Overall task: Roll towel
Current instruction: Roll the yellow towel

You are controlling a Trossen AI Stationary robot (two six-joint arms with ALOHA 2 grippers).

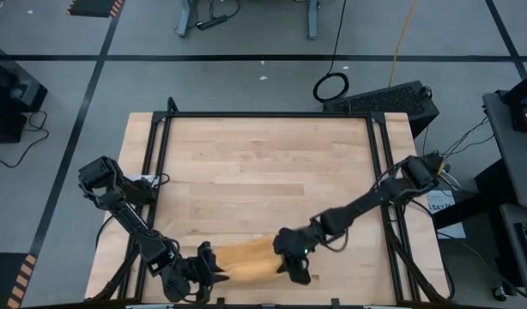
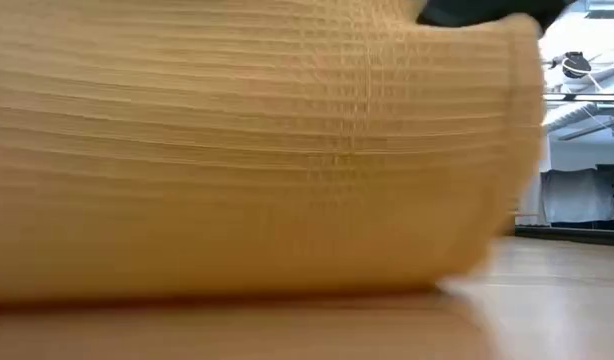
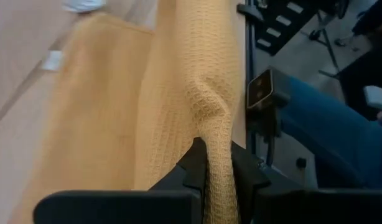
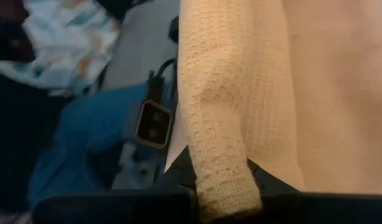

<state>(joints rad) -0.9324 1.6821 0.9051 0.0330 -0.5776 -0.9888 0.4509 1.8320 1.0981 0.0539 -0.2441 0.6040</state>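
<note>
The mustard-yellow towel (image 1: 246, 259) hangs as a narrow bunched band above the table's near edge, between my two grippers. In the low view the towel (image 2: 247, 150) fills most of the picture as a thick rounded bulk hanging just above the wood. A small white tag (image 3: 52, 60) shows at one edge of the cloth. My left gripper (image 1: 210, 268) is shut on the band's left end. My right gripper (image 1: 291, 264) is shut on its right end. My left gripper pinches a raised fold of the towel (image 3: 217, 134) between its two fingers, at the band's left end. The fingers (image 3: 194, 165) slant down from the table's left. The cloth puckers just ahead of them; the rest hangs from my grippers. My right gripper pinches a thin fold of the towel (image 4: 216, 140) between its two fingers, at the band's right end. The fingers (image 4: 256, 174) slant down from the table's right. The fold runs on past the fingers, and the cloth beside it hangs above the table.
Bare wood (image 1: 263, 180) stretches from the towel to the table's far edge, bounded by black frame rails (image 1: 160, 172). A small black camera unit (image 3: 262, 93) sits at the near edge. A person's legs in blue trousers (image 3: 328, 130) show just beyond it.
</note>
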